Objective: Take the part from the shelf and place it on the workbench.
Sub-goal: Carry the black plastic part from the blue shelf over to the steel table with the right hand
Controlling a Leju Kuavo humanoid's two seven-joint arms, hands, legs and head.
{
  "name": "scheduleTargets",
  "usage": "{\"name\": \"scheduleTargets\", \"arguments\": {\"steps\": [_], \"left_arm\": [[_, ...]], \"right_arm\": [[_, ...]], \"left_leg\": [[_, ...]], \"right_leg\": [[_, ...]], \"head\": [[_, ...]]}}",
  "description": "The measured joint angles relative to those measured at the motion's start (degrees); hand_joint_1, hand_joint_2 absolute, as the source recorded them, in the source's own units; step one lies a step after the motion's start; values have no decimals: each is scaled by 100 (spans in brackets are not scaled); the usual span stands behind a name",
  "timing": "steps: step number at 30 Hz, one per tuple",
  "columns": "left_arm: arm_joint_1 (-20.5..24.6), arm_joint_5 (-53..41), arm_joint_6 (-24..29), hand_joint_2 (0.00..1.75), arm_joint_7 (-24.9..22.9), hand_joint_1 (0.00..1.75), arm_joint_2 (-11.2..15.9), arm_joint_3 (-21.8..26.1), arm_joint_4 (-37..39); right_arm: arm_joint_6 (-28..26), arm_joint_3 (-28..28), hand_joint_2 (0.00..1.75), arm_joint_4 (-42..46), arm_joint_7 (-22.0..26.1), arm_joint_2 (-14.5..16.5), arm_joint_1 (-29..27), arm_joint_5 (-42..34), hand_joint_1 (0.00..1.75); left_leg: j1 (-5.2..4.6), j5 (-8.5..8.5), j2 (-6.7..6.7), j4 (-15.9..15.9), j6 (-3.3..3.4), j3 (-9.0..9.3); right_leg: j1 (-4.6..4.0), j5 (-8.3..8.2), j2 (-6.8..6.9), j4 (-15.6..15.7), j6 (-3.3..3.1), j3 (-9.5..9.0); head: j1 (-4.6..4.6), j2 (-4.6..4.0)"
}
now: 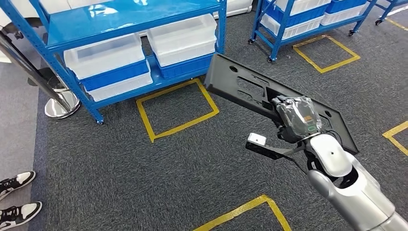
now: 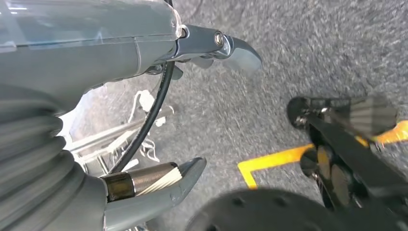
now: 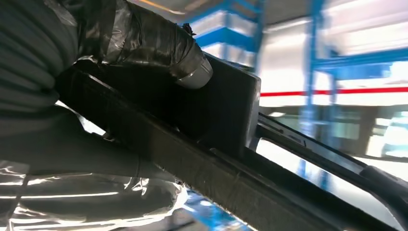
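Observation:
A long flat black plastic part (image 1: 240,86) with cut-outs hangs in the air over the grey carpet, tilted, its far end near the blue shelf (image 1: 110,19). My right hand (image 1: 296,118), wrapped in clear film, grips it near the middle. In the right wrist view the thumb (image 3: 187,57) presses on the black part (image 3: 226,110) and the fingers lie under it. My left hand (image 2: 159,110) hangs over the carpet with its fingers (image 2: 231,48) apart and nothing between them.
White and blue bins (image 1: 108,65) stand on the shelf's lower level. A second blue rack (image 1: 308,14) is at the back right. Yellow tape squares (image 1: 175,108) mark the carpet. A chrome stand base (image 1: 60,103) and a person's shoes (image 1: 17,197) are at the left.

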State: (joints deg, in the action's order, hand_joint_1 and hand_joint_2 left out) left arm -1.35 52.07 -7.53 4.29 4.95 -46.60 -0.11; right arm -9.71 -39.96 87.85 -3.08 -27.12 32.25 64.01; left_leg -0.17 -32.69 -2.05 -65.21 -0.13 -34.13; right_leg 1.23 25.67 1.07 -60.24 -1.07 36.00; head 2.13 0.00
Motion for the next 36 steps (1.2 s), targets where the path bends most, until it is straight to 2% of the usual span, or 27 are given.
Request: {"name": "scheduleTargets", "arguments": {"steps": [2, 3, 4, 5, 6, 7, 9, 10, 11, 12, 14, 16, 17, 18, 19, 20, 21, 23, 25, 27, 28, 29, 31, 33, 34, 35, 36], "left_arm": [[-30, 9, 16, 175, 4, 0, -16, -1, 0], [-37, 11, 19, 175, 4, 0, -22, -1, 0], [-39, 11, 21, 175, 5, 0, -27, -2, 0], [-39, 13, 21, 175, 6, 0, -30, -2, 0], [-38, 13, 22, 175, 7, 0, -31, -2, 0], [-37, 14, 23, 175, 8, 0, -31, -2, 0], [-31, 15, 26, 175, 14, 0, -33, -2, 0], [-22, 16, 27, 175, 16, 0, -34, -2, 0], [-13, 16, 27, 175, 19, 0, -36, -2, 0], [-1, 16, 28, 175, 20, 0, -37, -2, 0], [2, 16, 33, 175, 22, 0, -46, -2, 0], [-13, 16, 53, 175, 26, 0, -74, -2, 0], [-22, 15, 74, 175, 32, 0, -94, -2, 0], [-30, 14, 104, 175, 40, 0, -121, -2, 0], [-41, 13, 139, 175, 50, 0, -148, -3, 0], [-50, 13, 175, 175, 60, 0, -183, -4, 0], [-58, 13, 206, 175, 67, 0, -220, -5, 0], [-72, 16, 252, 175, 78, 0, -286, -8, 0], [-68, 23, 290, 175, 87, 0, -327, -10, 0], [-47, 48, 325, 175, 91, 0, -363, -12, 0], [-37, 60, 338, 175, 91, 0, -378, -13, 0], [-32, 70, 348, 175, 91, 0, -392, -13, 0], [-35, 75, 358, 175, 91, 0, -410, -13, 0], [-41, 76, 366, 175, 90, 0, -424, -13, 0], [-41, 76, 372, 175, 89, 0, -430, -14, 0], [-40, 78, 379, 175, 90, 0, -435, -15, 0], [-39, 81, 390, 175, 90, 0, -439, -17, 0]], "right_arm": [[-57, 45, 175, 27, -3, -136, -118, -29, 175], [-65, 53, 175, 39, -2, -184, -171, -33, 175], [-67, 60, 175, 52, -1, -222, -218, -33, 175], [-67, 71, 175, 66, 0, -252, -254, -33, 175], [-67, 85, 175, 86, 0, -274, -276, -32, 175], [-68, 100, 175, 105, 0, -289, -285, -32, 175], [-71, 126, 175, 138, 0, -313, -290, -32, 175], [-74, 134, 175, 149, 0, -326, -300, -32, 175], [-76, 138, 175, 158, 1, -346, -315, -32, 175], [-78, 141, 175, 167, 4, -371, -335, -33, 175], [-89, 165, 175, 184, 5, -442, -361, -45, 175], [-128, 235, 175, 239, -8, -558, -454, -103, 175], [-163, 300, 175, 291, -11, -648, -557, -159, 175], [-201, 400, 175, 361, 3, -763, -708, -220, 175], [-238, 533, 175, 444, 35, -893, -884, -285, 175], [-263, 692, 175, 529, 83, -1017, -1070, -331, 175], [-281, 869, 175, 621, 140, -1137, -1250, -362, 175], [-308, 1210, 175, 798, 243, -1327, -1542, -390, 175], [-322, 1508, 175, 952, 316, -1456, -1768, -389, 175], [-304, 1748, 175, 1066, 344, -1564, -1934, -310, 175], [-292, 1844, 175, 1110, 336, -1630, -1992, -248, 175], [-282, 1936, 175, 1151, 325, -1697, -2037, -190, 175], [-277, 2100, 175, 1222, 305, -1813, -2100, -138, 175], [-273, 2215, 175, 1262, 296, -1876, -2161, -132, 175], [-257, 2258, 175, 1277, 288, -1907, -2204, -133, 175], [-236, 2297, 175, 1293, 280, -1941, -2254, -133, 175], [-207, 2349, 175, 1313, 269, -1989, -2304, -134, 175]], "left_leg": [[34, -334, 128, -709, -36, -288], [45, -363, 142, -892, -42, -357], [52, -286, 152, -873, -40, -335], [56, -114, 178, -632, -26, -208], [59, 93, 256, -241, -1, -11], [64, 237, 386, 141, 28, 175], [58, 350, 583, 611, 70, 389], [47, 336, 600, 661, 84, 404], [36, 357, 544, 692, 105, 414], [38, 398, 467, 730, 135, 428], [49, 497, 316, 830, 223, 445], [37, 547, 186, 861, 283, 412], [27, 553, 124, 853, 295, 389], [19, 553, 68, 839, 297, 368], [15, 549, 12, 824, 298, 353], [14, 540, -45, 804, 294, 342], [13, 523, -103, 776, 286, 334], [-14, 468, -215, 702, 242, 321], [-49, 419, -331, 655, 191, 321], [-70, 385, -451, 646, 146, 339], [-64, 329, -406, 605, 115, 336], [-53, 216, -292, 481, 84, 296], [-11, -166, 24, -92, 28, 66], [8, -473, 137, -785, 9, -233], [11, -475, 150, -929, 11, -292], [12, -367, 164, -858, 23, -251], [12, -171, 199, -573, 46, -108]], "right_leg": [[5, -34, -146, -2, -15, 44], [5, -49, -232, -6, -8, 62], [8, -64, -319, -10, 4, 77], [11, -78, -407, -14, 21, 85], [16, -91, -487, -15, 41, 90], [15, -109, -559, -16, 68, 98], [32, -156, -696, -8, 141, 128], [45, -188, -760, 9, 189, 143], [55, -224, -830, 35, 242, 155], [61, -237, -833, 42, 283, 168], [29, -70, -605, -165, 319, 282], [10, 332, -279, -795, 322, 551], [13, 504, -206, -1153, 333, 688], [16, 591, -170, -1395, 345, 761], [18, 581, -145, -1450, 356, 737], [18, 475, -113, -1269, 362, 595], [15, 320, -37, -910, 363, 360], [-19, 139, 230, -216, 316, -42], [-54, 126, 342, 0, 245, -134], [-37, 88, 198, 2, 187, -104], [-19, 69, 127, 13, 154, -93], [2, 48, 60, 26, 121, -81], [19, 13, -68, 37, 70, -46], [13, -14, -211, 29, 53, -3], [9, -25, -287, 22, 56, 13], [7, -33, -361, 11, 62, 24], [6, -40, -433, 2, 70, 31]], "head": [[0, 0], [1, 0], [1, 0], [1, 0], [1, 0], [-1, 0], [-3, 0], [-3, 0], [-3, 0], [-4, 0], [-23, 0], [-42, 0], [-42, 0], [-43, 0], [-43, 0], [-44, 0], [-45, 0], [-45, 0], [-43, 0], [-42, 0], [-40, 0], [-39, 0], [-37, 0], [-37, 0], [-37, 0], [-36, 0], [-36, 0]]}}
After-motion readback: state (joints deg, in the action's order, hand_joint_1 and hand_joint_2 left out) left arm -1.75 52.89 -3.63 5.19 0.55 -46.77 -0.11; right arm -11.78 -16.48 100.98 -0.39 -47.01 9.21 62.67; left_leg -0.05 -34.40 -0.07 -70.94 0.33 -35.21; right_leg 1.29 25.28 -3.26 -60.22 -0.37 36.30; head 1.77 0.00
